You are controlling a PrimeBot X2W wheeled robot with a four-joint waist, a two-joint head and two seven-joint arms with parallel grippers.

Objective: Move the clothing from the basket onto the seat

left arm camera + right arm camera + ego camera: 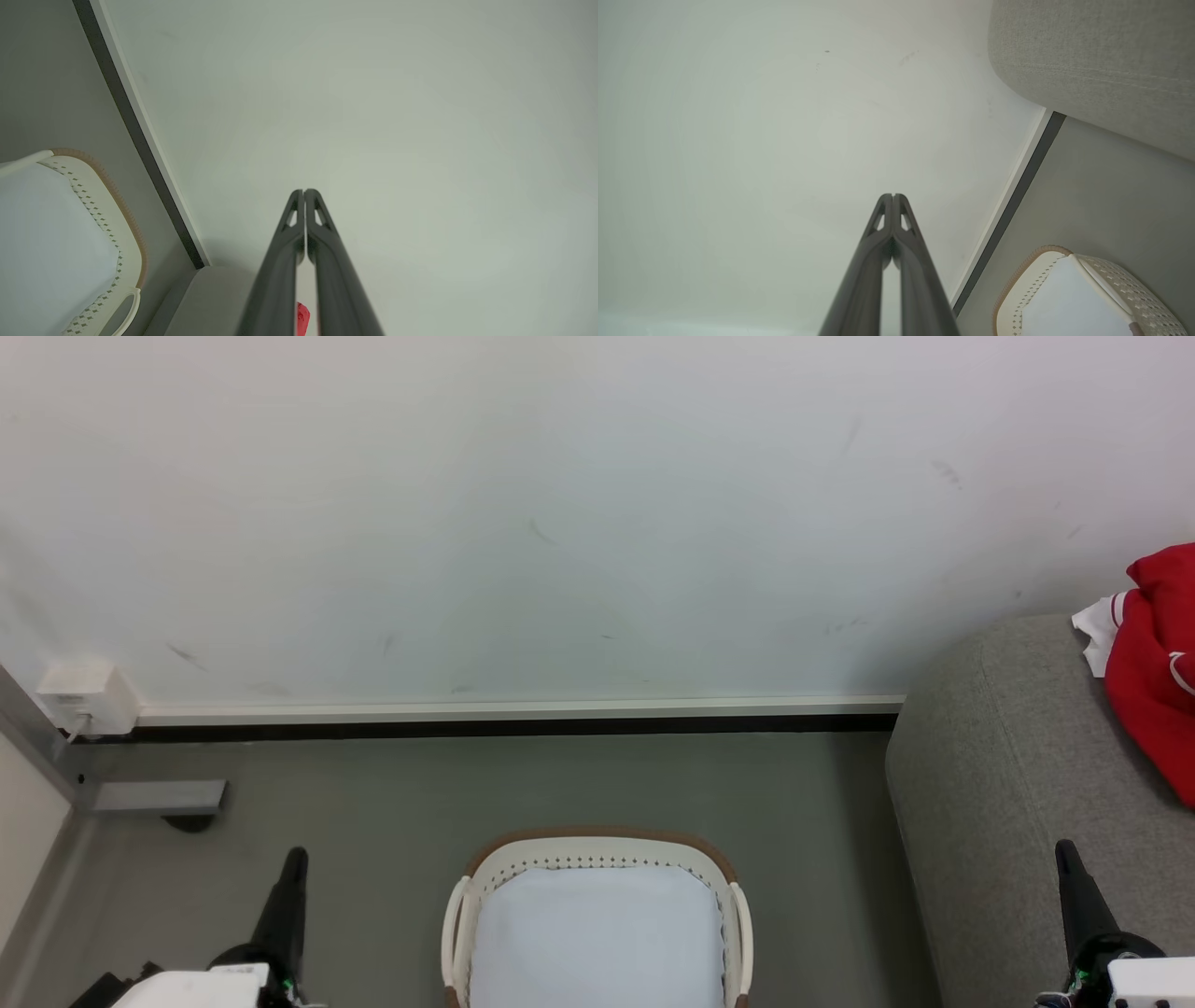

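Observation:
The cream basket (597,854) with a brown rim stands on the floor at the bottom centre, holding a flat white liner cloth (597,933). Red clothing (1153,663) with white trim lies on the grey seat (1008,784) at the right edge. My left gripper (297,854) is at the lower left, left of the basket, shut and empty. My right gripper (1064,849) is at the lower right, in front of the seat, shut and empty. In the left wrist view the gripper (303,191) points at the wall, with the basket (133,233) to its left and a bit of red clothing (302,318) between the fingers. The right wrist view has the shut gripper (893,196), the basket (1017,280) and the seat (1101,65).
A white wall with a dark skirting strip (513,726) runs behind the basket. A white box (86,695) is fixed to the wall at the far left, above a grey metal foot (159,798). Grey floor (373,821) surrounds the basket.

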